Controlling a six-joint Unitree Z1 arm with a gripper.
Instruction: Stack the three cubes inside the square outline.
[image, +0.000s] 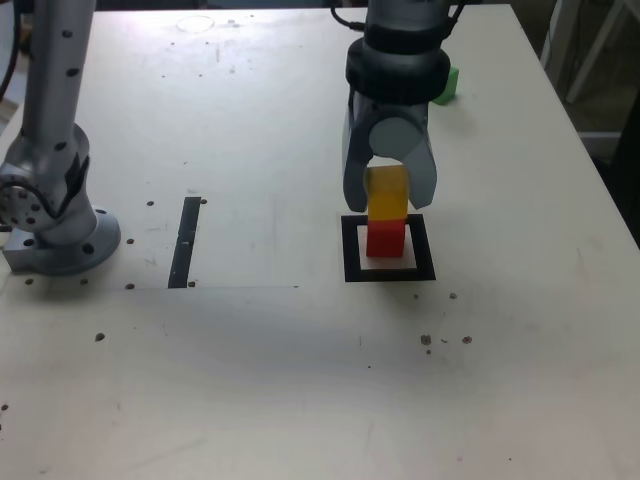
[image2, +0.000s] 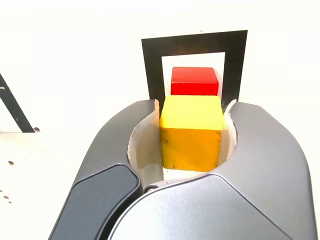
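White tabletop (image: 300, 380) carried the square outline (image: 351, 250), the red cube (image: 385, 240) inside it. Clamped on the yellow cube (image: 388, 194), the gripper (image: 389, 190) held it over the red one (wrist view showed the jaws pressing its sides); only the exterior view caught the green cube (image: 446, 86), far behind the arm.

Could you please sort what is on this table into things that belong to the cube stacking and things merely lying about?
Belongs to the job:
- yellow cube, held in the hand
- red cube, inside the square outline
- green cube, on the far part of the table, partly hidden by the arm

Just lying about:
- straight black tape strip
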